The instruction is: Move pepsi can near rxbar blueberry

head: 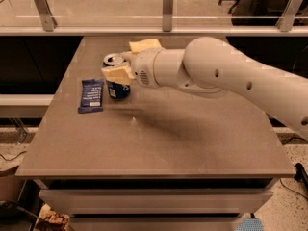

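The pepsi can [117, 88] is blue with a silver top and stands upright on the brown table [159, 138], left of centre. My gripper [118, 67] reaches in from the right and is opening at the can, its pale yellow fingers [117, 74] at the upper part. The rxbar blueberry [91, 95], a flat dark blue wrapper with a white label patch, lies on the table just left of the can, with a narrow gap between them.
A pale yellow sponge [145, 45] lies behind the gripper near the table's far edge. My large white arm [226, 76] spans the right half of the table. A railing with metal posts [167, 4] runs behind the table.
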